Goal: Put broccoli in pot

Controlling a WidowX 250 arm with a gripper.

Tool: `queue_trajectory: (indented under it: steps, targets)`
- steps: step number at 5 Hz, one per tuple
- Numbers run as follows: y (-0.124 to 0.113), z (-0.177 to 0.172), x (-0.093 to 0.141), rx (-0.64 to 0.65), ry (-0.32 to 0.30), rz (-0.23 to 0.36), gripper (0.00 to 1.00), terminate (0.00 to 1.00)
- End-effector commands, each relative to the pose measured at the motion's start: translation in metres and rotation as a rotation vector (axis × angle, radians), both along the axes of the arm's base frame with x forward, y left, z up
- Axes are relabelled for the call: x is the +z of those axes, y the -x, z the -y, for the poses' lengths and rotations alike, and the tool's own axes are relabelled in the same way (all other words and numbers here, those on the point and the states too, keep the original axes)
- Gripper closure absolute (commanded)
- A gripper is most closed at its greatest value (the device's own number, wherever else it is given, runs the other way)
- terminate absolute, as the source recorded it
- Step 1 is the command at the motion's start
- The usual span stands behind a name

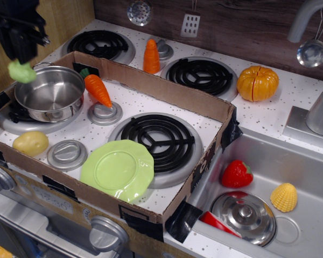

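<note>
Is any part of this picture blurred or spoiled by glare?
In the only view, observation.image, the broccoli and the gripper holding it look soft, probably motion blur; the pot carries bright reflections yet stays readable; the lid in the sink also shines.

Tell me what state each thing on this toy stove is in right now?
hand: shut on the broccoli, raised above the pot's left rim
broccoli: held in the air, not yet in the pot
pot: upright, empty, no lid
lid: lying in the sink, knob up
plate: empty
pumpkin: whole, halves together
</note>
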State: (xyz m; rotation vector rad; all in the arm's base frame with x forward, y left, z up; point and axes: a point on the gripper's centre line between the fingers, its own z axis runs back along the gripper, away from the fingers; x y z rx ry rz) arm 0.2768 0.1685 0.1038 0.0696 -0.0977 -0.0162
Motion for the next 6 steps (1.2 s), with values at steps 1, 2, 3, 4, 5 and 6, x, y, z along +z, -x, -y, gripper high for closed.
queue_trajectory:
  steps: [1,2,3,4,5,6]
  targets:
    - [-0.018,0.001,-0.002,-0.050,0.059,0.078,0.00,0.00]
    - [-0.032,-0.001,-0.003,-0.061,0.061,0.079,0.00,0.00]
    - [-0.036,0.000,0.003,-0.098,0.039,0.125,0.00,0.00]
    - [-0.036,0.000,0.003,-0.098,0.039,0.125,0.00,0.00]
    - [-0.036,0.000,0.003,-0.098,0.039,0.125,0.00,0.00]
    - [-0.036,0.000,0.003,-0.098,0.039,0.125,0.00,0.00]
